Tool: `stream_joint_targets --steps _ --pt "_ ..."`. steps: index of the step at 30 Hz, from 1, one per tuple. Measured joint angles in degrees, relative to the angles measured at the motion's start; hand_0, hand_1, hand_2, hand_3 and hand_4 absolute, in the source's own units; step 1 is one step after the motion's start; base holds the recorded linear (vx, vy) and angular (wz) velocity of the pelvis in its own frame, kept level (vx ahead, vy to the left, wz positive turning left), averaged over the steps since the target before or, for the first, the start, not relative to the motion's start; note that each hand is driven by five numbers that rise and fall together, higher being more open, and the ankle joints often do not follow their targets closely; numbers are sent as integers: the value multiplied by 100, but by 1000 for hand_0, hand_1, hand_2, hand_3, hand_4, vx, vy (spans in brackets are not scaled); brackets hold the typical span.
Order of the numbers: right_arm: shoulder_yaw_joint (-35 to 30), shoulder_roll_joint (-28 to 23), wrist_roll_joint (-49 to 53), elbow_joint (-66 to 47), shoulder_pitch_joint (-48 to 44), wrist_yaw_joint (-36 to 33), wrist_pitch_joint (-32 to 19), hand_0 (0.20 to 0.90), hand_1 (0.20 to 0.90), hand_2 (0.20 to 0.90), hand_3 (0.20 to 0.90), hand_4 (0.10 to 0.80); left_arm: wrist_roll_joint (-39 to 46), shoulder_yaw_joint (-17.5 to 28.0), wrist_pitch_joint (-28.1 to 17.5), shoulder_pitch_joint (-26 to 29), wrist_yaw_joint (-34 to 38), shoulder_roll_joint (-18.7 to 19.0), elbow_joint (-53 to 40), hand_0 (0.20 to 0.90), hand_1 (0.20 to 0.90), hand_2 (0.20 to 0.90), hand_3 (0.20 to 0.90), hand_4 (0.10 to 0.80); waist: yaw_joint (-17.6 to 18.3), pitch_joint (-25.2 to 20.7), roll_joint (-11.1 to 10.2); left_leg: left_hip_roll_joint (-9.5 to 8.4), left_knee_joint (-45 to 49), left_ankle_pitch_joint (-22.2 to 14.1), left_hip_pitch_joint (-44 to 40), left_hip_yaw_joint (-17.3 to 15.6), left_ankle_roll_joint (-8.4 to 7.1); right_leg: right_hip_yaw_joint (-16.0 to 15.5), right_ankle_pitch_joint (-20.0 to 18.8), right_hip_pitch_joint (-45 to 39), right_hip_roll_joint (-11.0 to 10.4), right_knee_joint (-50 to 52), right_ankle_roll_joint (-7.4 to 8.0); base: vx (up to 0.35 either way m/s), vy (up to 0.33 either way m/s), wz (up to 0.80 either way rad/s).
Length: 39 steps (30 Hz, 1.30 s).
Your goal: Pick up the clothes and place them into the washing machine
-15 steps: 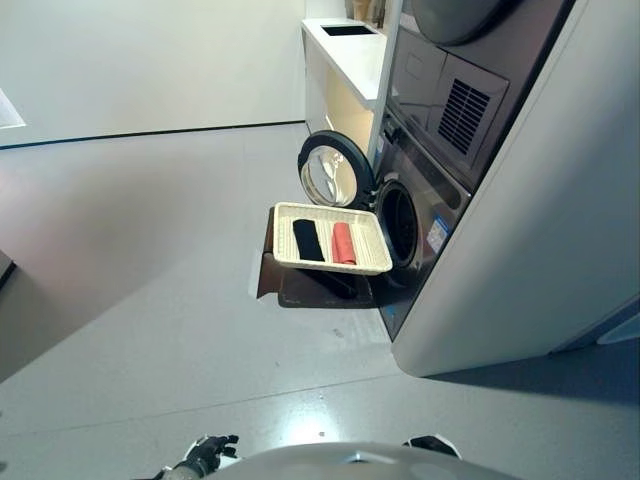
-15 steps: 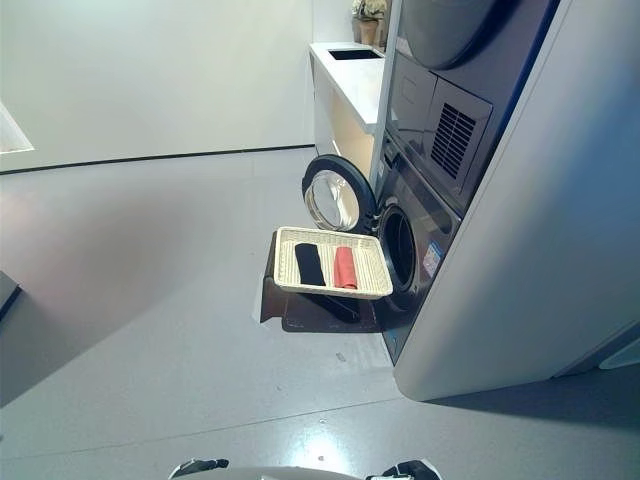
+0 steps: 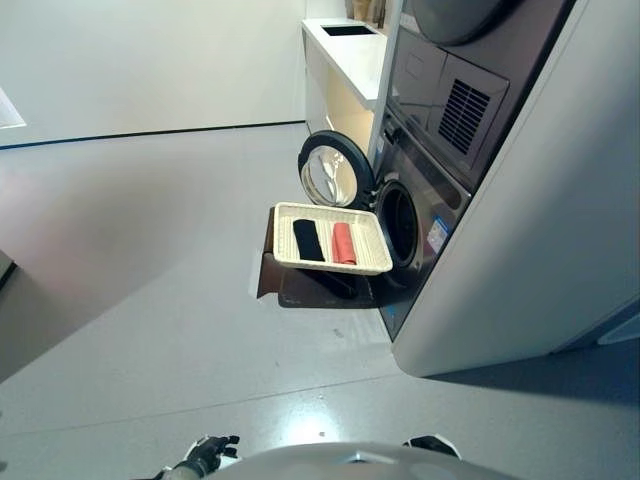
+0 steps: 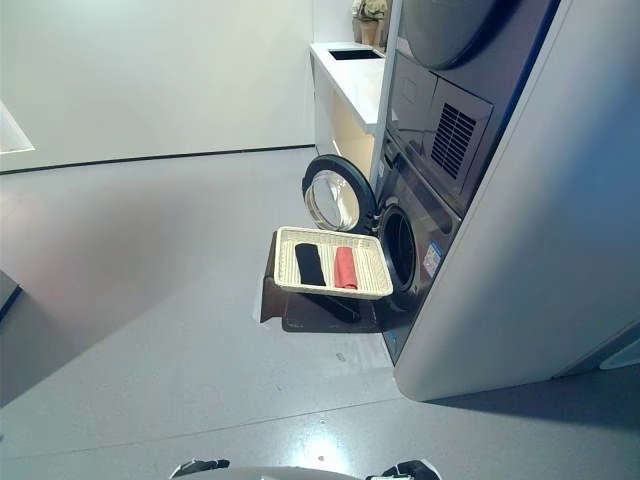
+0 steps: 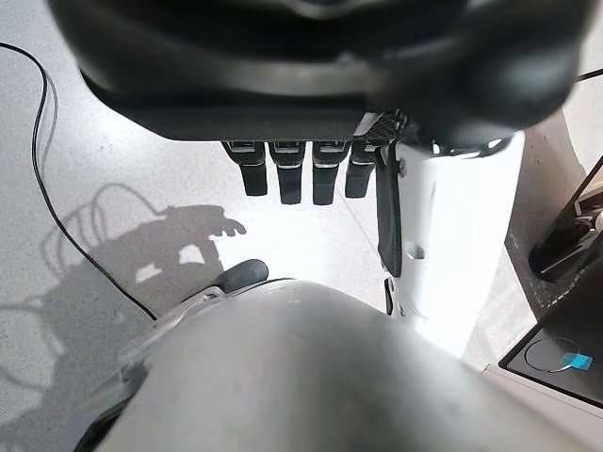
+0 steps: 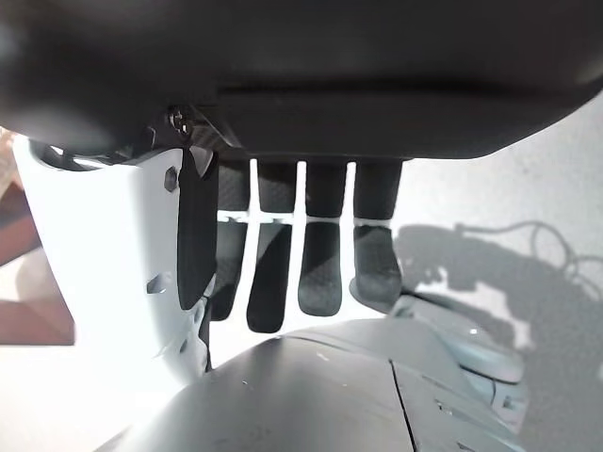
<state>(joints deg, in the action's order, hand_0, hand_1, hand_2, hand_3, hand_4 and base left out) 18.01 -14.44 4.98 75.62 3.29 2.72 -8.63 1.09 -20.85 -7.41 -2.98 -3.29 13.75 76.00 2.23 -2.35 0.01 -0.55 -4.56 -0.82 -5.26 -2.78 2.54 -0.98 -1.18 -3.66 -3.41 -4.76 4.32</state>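
Observation:
A cream wicker basket (image 3: 372, 262) rests on a dark stand in front of the washing machine (image 3: 440, 180). In it lie a rolled black garment (image 3: 307, 240) and a rolled red garment (image 3: 343, 243). The round door (image 3: 332, 170) stands swung open, and the drum opening (image 3: 400, 222) shows dark behind the basket. My left hand (image 3: 205, 455) hangs low at the bottom edge, far from the basket, fingers (image 5: 294, 171) straight and empty. My right hand (image 3: 432, 442) hangs low too, its fingers (image 6: 320, 254) relaxed and holding nothing.
A dark stand (image 3: 300, 285) carries the basket. A white counter (image 3: 350, 50) with a sink runs along the wall behind the machine. Grey floor (image 3: 150, 260) stretches wide between me and the basket.

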Motion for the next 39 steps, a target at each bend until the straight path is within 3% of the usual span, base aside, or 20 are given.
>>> stream_joint_targets --steps 22,28,29,31,34,36,39 --pt "32 -18 -6 4 -218 1 120 900 900 900 900 800 113 -9 84 198 -45 -16 5 900 900 900 900 800 -13 146 29 -53 2 32 292 63 52 -109 -3 284 -36 100 -15 17 45 2" --pt "-51 -16 -62 68 -493 -7 115 900 900 900 900 800 110 -13 93 549 -42 3 11 900 900 900 900 800 3 440 -73 -86 1 18 263 101 129 -138 441 700 -97 1147 46 125 109 -3" --pt "-113 -37 -41 137 -594 -12 105 900 900 900 900 800 94 -29 97 655 -47 -23 11 900 900 900 900 800 13 575 -40 -82 4 -35 224 146 217 -145 562 958 -131 1802 145 98 134 4" --pt "-302 -40 14 155 -681 -15 57 900 900 900 900 800 79 -59 85 768 -47 -52 14 900 900 900 900 800 66 705 -29 -113 41 -39 138 195 298 -151 554 1503 -179 3070 184 85 102 8" --pt "-405 -19 23 173 -762 -11 -29 900 900 900 900 800 45 -57 89 794 -40 -37 81 900 900 900 900 800 170 724 -27 -117 151 -86 112 352 404 -139 475 1934 -246 3873 230 192 33 14" --pt "-471 -6 22 168 -756 -5 -30 900 900 900 900 800 49 -34 97 718 -39 -28 139 900 900 900 900 800 165 708 -48 -123 122 -83 74 397 473 -220 611 2026 -256 3744 68 302 -66 15" --pt "-638 -7 24 169 -722 -1 -22 900 900 900 900 800 117 22 104 708 -39 -48 343 900 900 900 900 800 214 734 -32 -122 129 -175 80 450 453 -477 557 2077 -273 2417 93 371 -132 5"
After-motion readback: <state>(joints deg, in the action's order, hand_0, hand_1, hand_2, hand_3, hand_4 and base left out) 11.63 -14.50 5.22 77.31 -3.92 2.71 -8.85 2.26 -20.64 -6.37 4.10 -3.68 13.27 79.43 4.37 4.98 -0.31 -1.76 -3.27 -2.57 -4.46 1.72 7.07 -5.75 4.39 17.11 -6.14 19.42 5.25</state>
